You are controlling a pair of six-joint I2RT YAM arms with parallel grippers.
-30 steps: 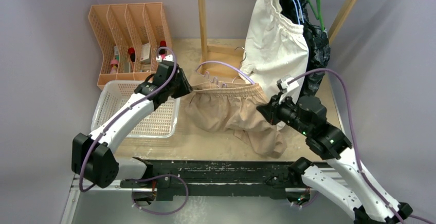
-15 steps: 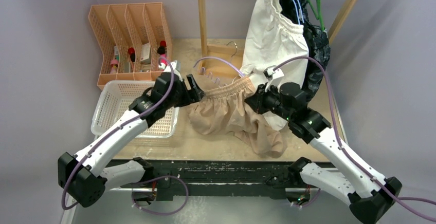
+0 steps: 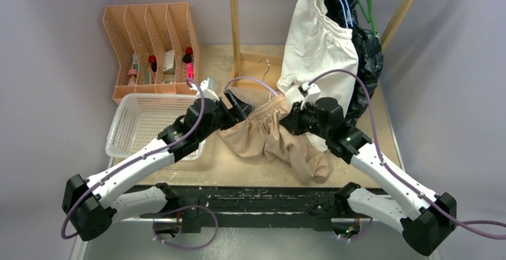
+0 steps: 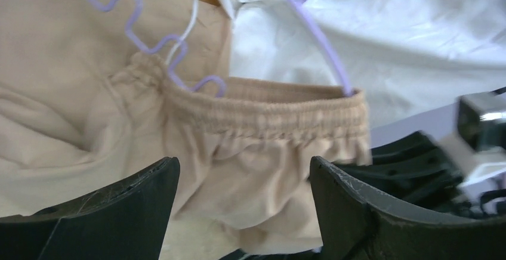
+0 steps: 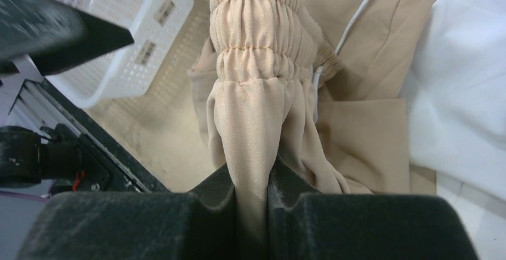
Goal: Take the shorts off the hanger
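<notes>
The tan shorts (image 3: 262, 141) lie bunched on the table's middle, their elastic waistband raised. A lavender hanger (image 4: 343, 76) still runs inside the waistband (image 4: 268, 114). My right gripper (image 3: 290, 120) is shut on the waistband's right end, with tan fabric (image 5: 256, 63) pinched between its pads (image 5: 252, 182). My left gripper (image 3: 243, 106) is open and faces the waistband's left part, its fingers apart with tan cloth seen between them (image 4: 243, 164) but not gripped. White shorts (image 3: 319, 45) and dark shorts (image 3: 367, 51) hang on hangers at the back right.
A white mesh basket (image 3: 149, 123) sits left of the tan shorts, under my left arm. An orange divided organizer (image 3: 152, 39) stands at the back left. Wooden rack posts (image 3: 234, 21) rise behind the shorts. A black rail (image 3: 256, 200) runs along the near edge.
My left gripper has opened, let go of the waistband's left end and moved right. My right gripper has carried its end left and down, bunching the tan shorts.
</notes>
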